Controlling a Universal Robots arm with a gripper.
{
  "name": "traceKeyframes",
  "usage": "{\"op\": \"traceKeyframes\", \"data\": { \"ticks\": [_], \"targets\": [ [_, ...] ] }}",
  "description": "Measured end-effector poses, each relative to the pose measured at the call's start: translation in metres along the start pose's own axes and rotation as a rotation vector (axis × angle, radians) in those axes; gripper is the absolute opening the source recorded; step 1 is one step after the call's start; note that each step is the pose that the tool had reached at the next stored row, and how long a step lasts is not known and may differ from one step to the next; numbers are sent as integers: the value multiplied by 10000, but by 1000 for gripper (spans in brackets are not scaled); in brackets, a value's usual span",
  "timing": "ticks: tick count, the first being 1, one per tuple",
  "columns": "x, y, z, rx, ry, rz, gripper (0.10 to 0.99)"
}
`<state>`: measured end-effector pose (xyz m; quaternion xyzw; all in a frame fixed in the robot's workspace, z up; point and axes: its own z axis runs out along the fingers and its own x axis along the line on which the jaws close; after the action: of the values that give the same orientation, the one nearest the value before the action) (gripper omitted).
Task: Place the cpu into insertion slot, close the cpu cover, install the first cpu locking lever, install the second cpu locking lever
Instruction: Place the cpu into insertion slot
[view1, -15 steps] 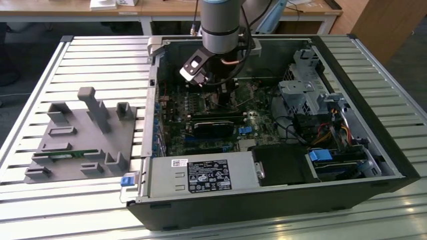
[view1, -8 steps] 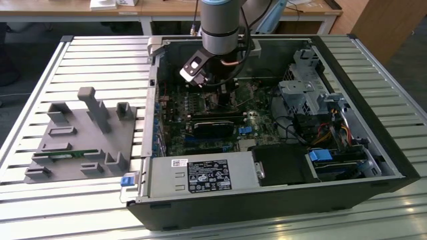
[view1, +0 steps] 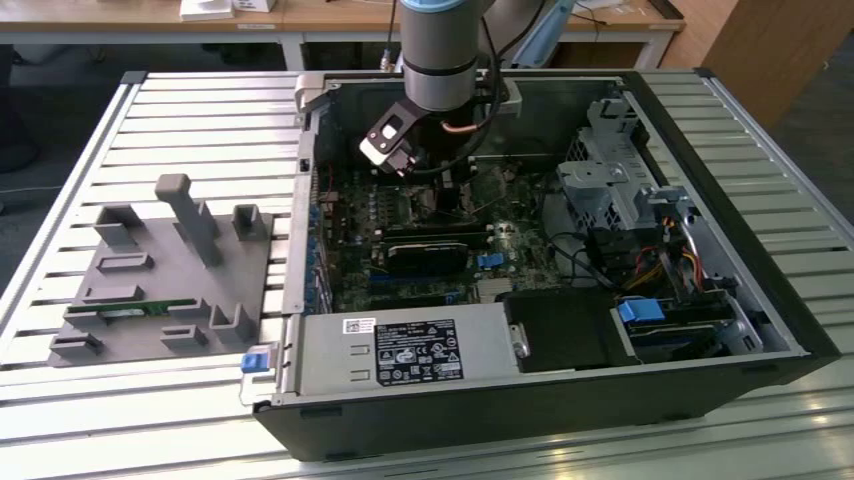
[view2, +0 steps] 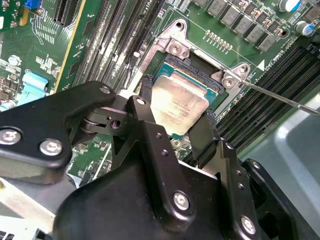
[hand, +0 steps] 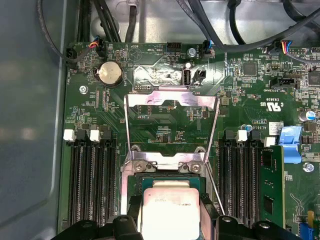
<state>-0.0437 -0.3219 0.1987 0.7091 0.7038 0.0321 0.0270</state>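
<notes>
Evidently the jaws are clamped on the cpu (view2: 177, 102) by opposite edges, at the open socket (view2: 194, 64) (seated or just above, I cannot tell); the cpu cover (hand: 172, 98) stands swung open beside it. The arm (view1: 441, 50) hangs inside the computer case (view1: 534, 410).

Gripper (view2: 176, 116) downward, fingers (view2: 202, 136) seemingly clamped

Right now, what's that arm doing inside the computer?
The arm has its gripper closed on two edges of the cpu, holding it at the socket on the motherboard. Whether it is fully seated is hard to tell. The cover is swung open, not yet closed.
</notes>
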Motion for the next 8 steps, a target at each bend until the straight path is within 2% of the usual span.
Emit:
{"op": "traceKeyframes", "data": {
  "ticks": [8],
  "targets": [
    [0,-7,9,-1,-7,1,541]
  ]
}}
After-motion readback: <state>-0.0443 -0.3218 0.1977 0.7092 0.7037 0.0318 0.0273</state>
